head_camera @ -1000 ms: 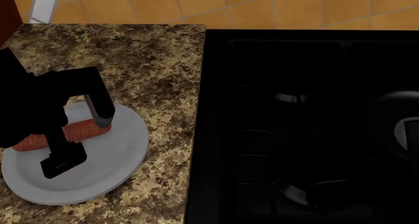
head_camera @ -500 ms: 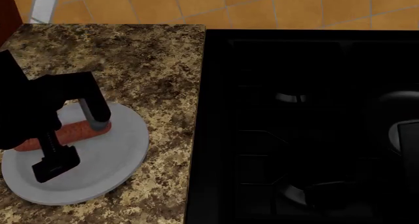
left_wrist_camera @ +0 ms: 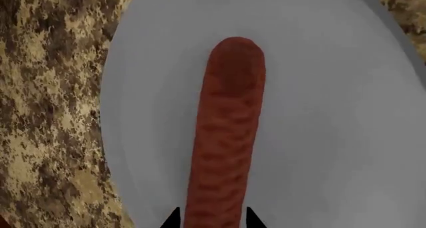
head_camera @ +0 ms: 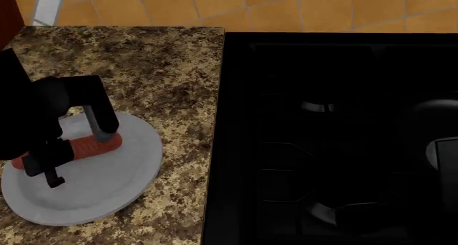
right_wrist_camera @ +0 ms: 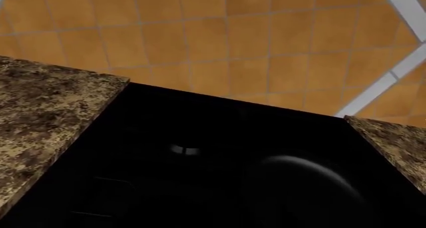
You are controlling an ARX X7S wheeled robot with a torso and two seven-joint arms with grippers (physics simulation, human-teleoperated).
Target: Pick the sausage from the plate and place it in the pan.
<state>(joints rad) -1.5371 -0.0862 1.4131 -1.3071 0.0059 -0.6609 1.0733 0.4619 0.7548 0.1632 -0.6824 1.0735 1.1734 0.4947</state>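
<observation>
The reddish-brown sausage (head_camera: pixel 96 143) lies on the pale grey plate (head_camera: pixel 122 175) on the counter at the left. It also shows lengthwise in the left wrist view (left_wrist_camera: pixel 226 138), on the plate (left_wrist_camera: pixel 332 138). My left gripper (head_camera: pixel 72 147) is down over the sausage with one finger on each side. In the left wrist view its black fingertips (left_wrist_camera: pixel 171 219) are against both sides of the sausage, so it is closed on it. A dark round shape on the stove at the right looks like the pan (head_camera: pixel 433 116) (right_wrist_camera: pixel 300 183); its handle does not show. My right gripper shows as a dark shape over the stove at the lower right.
The speckled brown counter (head_camera: pixel 157 73) meets the black stovetop (head_camera: pixel 322 148) at a straight edge. Burner glints (head_camera: pixel 318 106) show on the stove. Orange tiles (head_camera: pixel 250 6) run behind it. A pale grey patch (head_camera: pixel 442 151) sits at the right edge.
My left gripper's fingers have drawn in closer around the sausage and the near finger has moved towards it. The sausage stays on the plate. The pale patch at the right has shifted slightly down.
</observation>
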